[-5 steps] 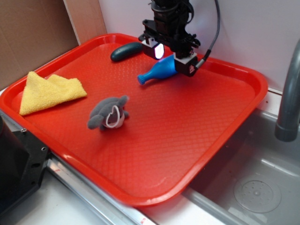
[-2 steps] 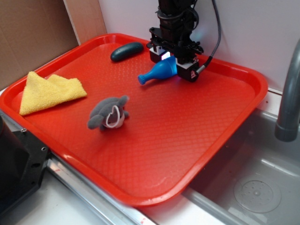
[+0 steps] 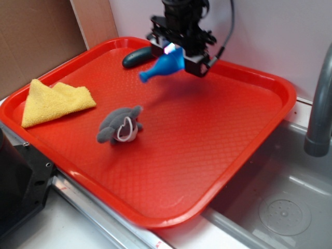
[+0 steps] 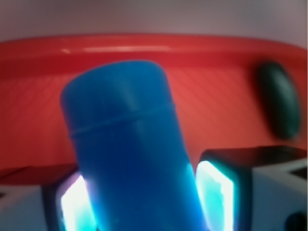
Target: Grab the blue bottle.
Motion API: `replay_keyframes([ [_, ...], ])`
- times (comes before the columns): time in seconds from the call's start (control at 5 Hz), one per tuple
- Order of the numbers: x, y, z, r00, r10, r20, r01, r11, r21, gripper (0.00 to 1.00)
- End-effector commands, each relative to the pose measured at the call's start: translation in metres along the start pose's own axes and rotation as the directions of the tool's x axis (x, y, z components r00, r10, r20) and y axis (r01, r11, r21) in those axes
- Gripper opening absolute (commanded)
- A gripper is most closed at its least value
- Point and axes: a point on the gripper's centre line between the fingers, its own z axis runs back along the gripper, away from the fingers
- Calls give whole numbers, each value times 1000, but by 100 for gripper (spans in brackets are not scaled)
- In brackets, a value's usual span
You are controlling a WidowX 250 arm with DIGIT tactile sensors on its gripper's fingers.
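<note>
The blue bottle hangs above the back of the red tray, tilted with its narrow neck pointing down to the left. My gripper is shut on its wide body. In the wrist view the blue bottle fills the middle, squeezed between the two glowing pads, with its flat base end pointing away from the camera.
A dark green oval object lies at the tray's back edge, left of the gripper, and shows as the dark oval in the wrist view. A grey plush toy and a yellow cloth lie on the tray's left half. A sink and grey faucet pipe are at right.
The gripper closed on the bottle and lifted it off the tray, moving up and slightly left. The bottle's shadow now falls on the tray below it.
</note>
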Motion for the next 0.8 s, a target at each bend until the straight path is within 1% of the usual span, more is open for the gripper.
replay_keyframes([
  [0.0, -57, 19, 79, 997, 78, 22, -75, 992, -103, 0],
  [0.2, -89, 30, 99, 996, 88, 21, -86, 991, -102, 0],
  [0.4, -109, 37, 104, 996, 80, 34, -75, 990, -122, 0],
  [0.6, -110, 34, 94, 997, 61, 57, -56, 994, -90, 0],
])
